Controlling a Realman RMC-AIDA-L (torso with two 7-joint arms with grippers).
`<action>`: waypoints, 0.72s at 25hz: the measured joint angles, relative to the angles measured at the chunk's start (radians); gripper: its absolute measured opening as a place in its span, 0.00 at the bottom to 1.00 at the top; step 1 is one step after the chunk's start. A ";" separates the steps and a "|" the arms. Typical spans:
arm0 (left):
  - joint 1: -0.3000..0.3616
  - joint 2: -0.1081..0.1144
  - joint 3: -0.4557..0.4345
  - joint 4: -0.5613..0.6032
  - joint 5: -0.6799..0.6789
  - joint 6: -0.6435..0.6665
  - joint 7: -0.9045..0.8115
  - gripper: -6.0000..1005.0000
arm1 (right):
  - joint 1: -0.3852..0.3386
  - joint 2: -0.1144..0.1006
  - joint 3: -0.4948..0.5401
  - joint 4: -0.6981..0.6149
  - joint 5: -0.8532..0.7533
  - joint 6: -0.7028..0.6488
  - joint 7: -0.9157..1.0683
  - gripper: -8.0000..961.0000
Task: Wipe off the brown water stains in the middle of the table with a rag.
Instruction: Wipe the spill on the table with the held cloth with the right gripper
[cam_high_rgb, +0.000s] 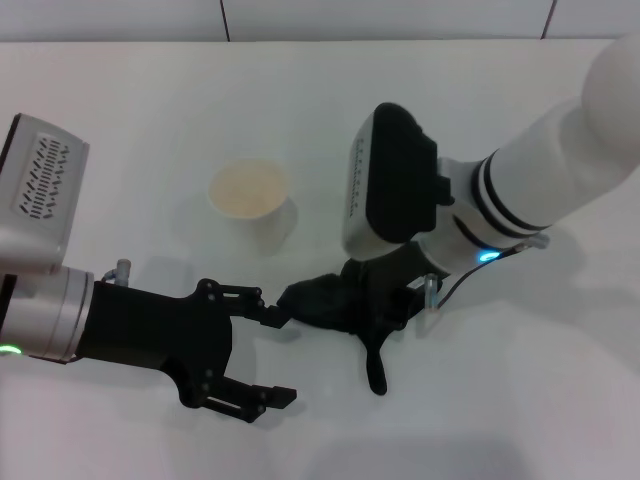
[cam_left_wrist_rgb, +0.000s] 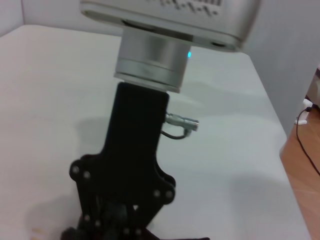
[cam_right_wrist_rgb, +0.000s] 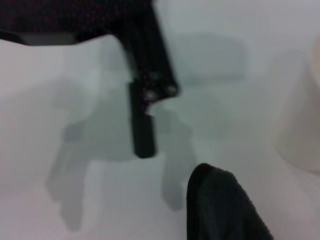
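The dark rag (cam_high_rgb: 335, 303) lies bunched on the white table (cam_high_rgb: 520, 400), its thin tail (cam_high_rgb: 375, 375) trailing toward me. My right gripper (cam_high_rgb: 388, 288) reaches down from the right and is shut on the rag. The left wrist view shows this gripper (cam_left_wrist_rgb: 120, 225) pressing down at the table. My left gripper (cam_high_rgb: 285, 355) is open and empty, and its upper finger (cam_high_rgb: 262, 310) is right at the rag's left edge. The right wrist view shows that finger (cam_right_wrist_rgb: 142, 130) and a corner of the rag (cam_right_wrist_rgb: 225, 212). The brown stain shows faintly at the bottom left of the left wrist view.
A white paper cup (cam_high_rgb: 252, 200) stands upright just behind and to the left of the rag. It also shows in the right wrist view (cam_right_wrist_rgb: 305, 125). The table's far edge meets a tiled wall (cam_high_rgb: 380, 18).
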 joint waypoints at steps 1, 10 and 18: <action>0.000 0.000 0.000 0.000 0.000 0.000 0.000 0.84 | 0.004 0.000 -0.011 0.001 0.005 0.000 0.000 0.13; -0.001 0.000 0.000 0.000 0.000 -0.002 0.001 0.84 | 0.014 -0.005 -0.007 0.044 -0.005 0.095 -0.010 0.13; 0.000 0.000 0.000 0.000 -0.002 -0.003 0.001 0.84 | 0.037 -0.006 0.070 0.133 -0.061 0.189 -0.028 0.13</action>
